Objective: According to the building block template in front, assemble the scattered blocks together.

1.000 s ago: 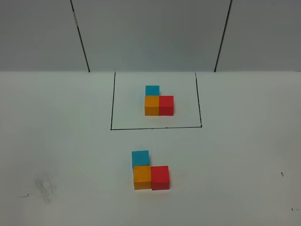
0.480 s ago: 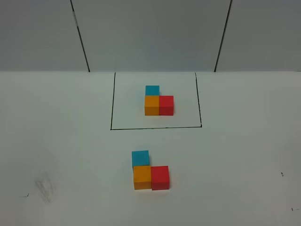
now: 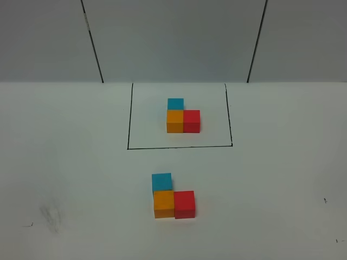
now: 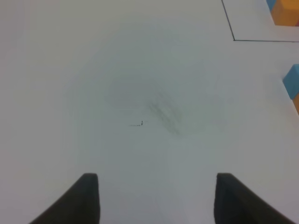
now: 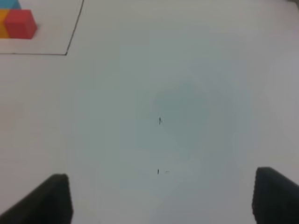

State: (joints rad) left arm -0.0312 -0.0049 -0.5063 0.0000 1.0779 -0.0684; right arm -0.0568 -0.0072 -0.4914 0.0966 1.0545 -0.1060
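Observation:
The building block template [image 3: 182, 118] is an L of touching blue, orange and red cubes inside a black-lined rectangle [image 3: 179, 146] at the table's far middle. In front of it the unframed blocks touch in the same L: light blue cube [image 3: 161, 182], orange cube [image 3: 164, 203], red cube [image 3: 184, 204]. Neither arm shows in the exterior view. My left gripper [image 4: 156, 198] is open and empty above bare table, with the blue cube [image 4: 293, 80] at the view's edge. My right gripper [image 5: 161, 200] is open and empty, with the template's red cube [image 5: 19, 23] in a corner.
The white table [image 3: 282, 179] has a grey smudge [image 3: 50, 215] at the front left and small dark marks [image 3: 325, 200] at the right. A white wall with two black seams [image 3: 93, 43] stands behind the table.

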